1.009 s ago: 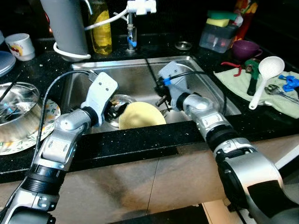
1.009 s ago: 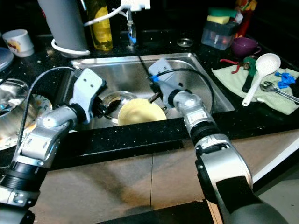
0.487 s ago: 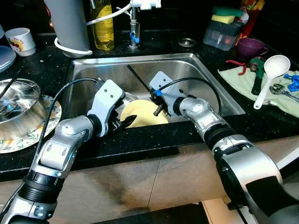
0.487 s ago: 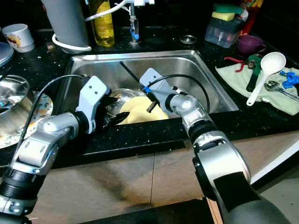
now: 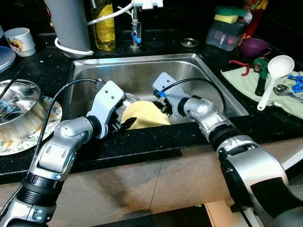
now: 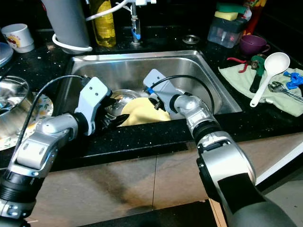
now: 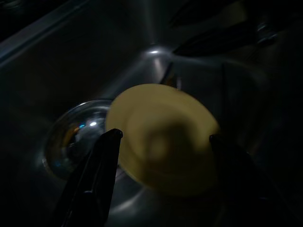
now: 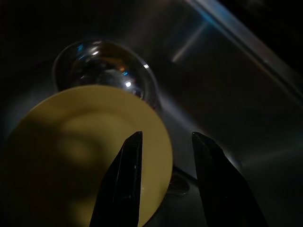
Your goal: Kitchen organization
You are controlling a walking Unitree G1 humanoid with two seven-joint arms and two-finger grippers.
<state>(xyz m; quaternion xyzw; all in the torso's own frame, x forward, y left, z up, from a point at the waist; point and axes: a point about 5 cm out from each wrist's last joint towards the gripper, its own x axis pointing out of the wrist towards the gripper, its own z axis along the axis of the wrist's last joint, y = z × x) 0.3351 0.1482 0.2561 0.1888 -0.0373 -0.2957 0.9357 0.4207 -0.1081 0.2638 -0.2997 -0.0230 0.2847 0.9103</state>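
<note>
A pale yellow plate [image 5: 142, 115] lies tilted in the steel sink [image 5: 142, 64], resting over a shiny round steel piece [image 8: 104, 66]. My left gripper [image 5: 124, 124] is at the plate's near left edge. It is open, and in the left wrist view its fingers [image 7: 102, 161] stand wide on either side of the plate [image 7: 165, 137]. My right gripper [image 5: 158, 105] reaches down at the plate's far right edge. It is open, with one finger [image 8: 125, 175] over the plate's face and the other beyond the rim.
On the left counter a steel bowl [image 5: 14, 106] stands on a patterned plate, behind it a mug [image 5: 21, 40]. A grey cylinder [image 5: 66, 23] and a yellow bottle [image 5: 105, 28] stand behind the sink. On the right are a sponge holder [image 5: 226, 33], a purple cup [image 5: 255, 47] and a white ladle [image 5: 272, 75].
The left gripper has swung in to the plate's near left edge. The right gripper has come down and inward onto the plate's far right rim.
</note>
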